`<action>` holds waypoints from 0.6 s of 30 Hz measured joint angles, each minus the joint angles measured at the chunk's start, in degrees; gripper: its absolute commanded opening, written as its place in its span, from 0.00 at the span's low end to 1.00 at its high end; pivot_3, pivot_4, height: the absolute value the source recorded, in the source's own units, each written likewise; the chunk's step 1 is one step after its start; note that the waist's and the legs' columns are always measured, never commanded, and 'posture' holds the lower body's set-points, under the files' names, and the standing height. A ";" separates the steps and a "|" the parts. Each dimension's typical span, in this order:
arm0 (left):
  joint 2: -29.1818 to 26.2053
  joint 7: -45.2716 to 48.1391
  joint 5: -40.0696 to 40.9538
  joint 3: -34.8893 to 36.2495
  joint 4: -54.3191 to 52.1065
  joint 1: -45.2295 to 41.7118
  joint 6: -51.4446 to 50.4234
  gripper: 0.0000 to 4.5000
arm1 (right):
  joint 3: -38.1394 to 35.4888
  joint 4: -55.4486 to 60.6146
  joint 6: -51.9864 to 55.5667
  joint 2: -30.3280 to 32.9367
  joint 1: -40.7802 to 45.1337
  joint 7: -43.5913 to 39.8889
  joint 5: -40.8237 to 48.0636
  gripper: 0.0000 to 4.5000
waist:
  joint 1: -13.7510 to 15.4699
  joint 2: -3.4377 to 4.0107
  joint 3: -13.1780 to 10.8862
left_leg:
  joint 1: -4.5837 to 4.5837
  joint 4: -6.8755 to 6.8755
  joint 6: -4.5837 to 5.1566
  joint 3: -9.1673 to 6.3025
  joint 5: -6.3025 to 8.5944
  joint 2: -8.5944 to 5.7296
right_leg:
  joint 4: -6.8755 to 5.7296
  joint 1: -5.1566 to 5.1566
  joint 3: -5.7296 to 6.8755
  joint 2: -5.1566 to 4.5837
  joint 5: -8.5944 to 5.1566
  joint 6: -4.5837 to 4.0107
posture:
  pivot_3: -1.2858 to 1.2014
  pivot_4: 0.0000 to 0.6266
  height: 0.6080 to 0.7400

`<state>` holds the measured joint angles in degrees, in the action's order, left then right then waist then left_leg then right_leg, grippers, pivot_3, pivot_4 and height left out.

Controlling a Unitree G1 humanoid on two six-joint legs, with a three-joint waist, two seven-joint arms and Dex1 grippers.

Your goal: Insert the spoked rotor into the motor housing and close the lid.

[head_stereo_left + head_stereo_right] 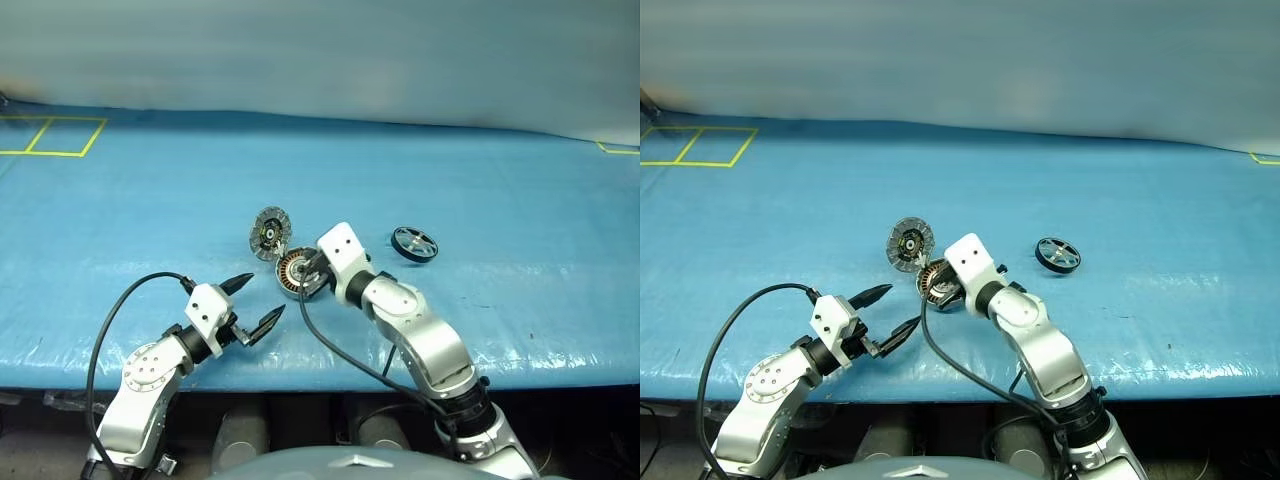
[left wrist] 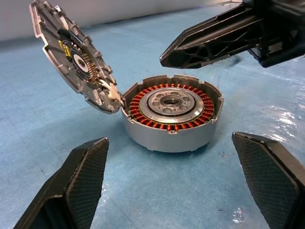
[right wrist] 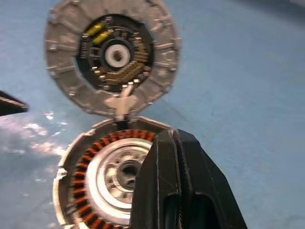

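1. Nearest us, the left gripper [image 1: 254,304] at lower left, fingers spread wide, empty.
2. Centre frame: the motor housing [image 2: 170,112], copper windings bare, lid [image 2: 74,53] hinged up behind it.
3. The right gripper [image 3: 177,157], fingers pressed together, holding nothing, hangs over the housing.
4. The spoked rotor [image 1: 414,244] lies right of centre on the blue mat [image 1: 520,200]: likely stiff, light and slick, so pinch across the rim.

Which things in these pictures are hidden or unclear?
- Housing: in the right wrist view the shut right gripper covers its near part, and the picture's edge cuts it off.
- Housing in the head views: the right arm partly hides it.
- Rotor: too small to count its spokes.
- Lid: its outer face is turned away.
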<state>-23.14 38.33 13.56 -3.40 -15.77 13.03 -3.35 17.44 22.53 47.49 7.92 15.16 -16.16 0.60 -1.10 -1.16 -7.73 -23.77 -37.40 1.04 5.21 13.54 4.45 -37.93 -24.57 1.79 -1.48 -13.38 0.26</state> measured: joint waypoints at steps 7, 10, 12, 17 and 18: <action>-0.08 0.19 0.03 0.03 0.00 -0.15 -0.04 1.00 | -0.84 0.16 6.02 0.52 1.83 -0.33 0.85 0.01 | -0.30 0.00 0.00 | 0.02 0.09 0.00 -0.02 0.00 0.04 | -0.04 -0.03 0.00 0.09 0.00 0.00 | 0.52 0.24 1.00; -0.07 0.22 0.04 0.03 0.00 -0.15 -0.04 1.00 | 2.55 0.18 8.58 -0.21 2.01 -1.25 1.90 0.01 | -0.31 0.00 0.00 | 0.01 0.10 0.00 -0.09 0.00 0.04 | -0.06 -0.03 0.04 0.09 0.01 0.01 | 0.52 0.24 1.00; -0.07 0.23 0.04 0.03 0.00 -0.14 -0.04 1.00 | 3.97 0.21 9.89 -0.83 2.03 -1.35 2.28 0.01 | -0.27 0.00 0.00 | 0.00 0.10 0.00 -0.09 0.00 0.02 | -0.04 -0.02 0.05 0.05 0.01 0.01 | 0.52 0.24 1.00; -0.07 0.23 0.04 0.05 0.00 -0.03 -0.08 1.00 | 5.29 0.17 10.72 -1.68 2.06 -1.32 3.16 0.01 | -0.26 0.00 0.00 | -0.01 0.06 0.00 -0.05 0.00 -0.02 | 0.04 0.00 0.04 -0.02 0.00 0.01 | 0.52 0.24 1.00; -0.07 0.23 0.04 0.05 0.00 -0.04 -0.09 1.00 | 5.34 0.06 10.69 -1.92 2.10 -1.31 3.30 0.01 | -0.27 0.00 0.00 | -0.01 0.06 0.00 -0.05 0.00 -0.01 | 0.03 0.00 0.04 -0.02 0.00 0.01 | 0.52 0.24 1.00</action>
<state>-23.21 38.55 13.60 -3.35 -15.77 12.99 -3.44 22.79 22.59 58.18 6.00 17.27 -17.48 3.89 -1.37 -1.16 -7.73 -23.78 -37.34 1.04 5.16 13.54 4.43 -37.90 -24.57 1.83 -1.50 -13.38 0.27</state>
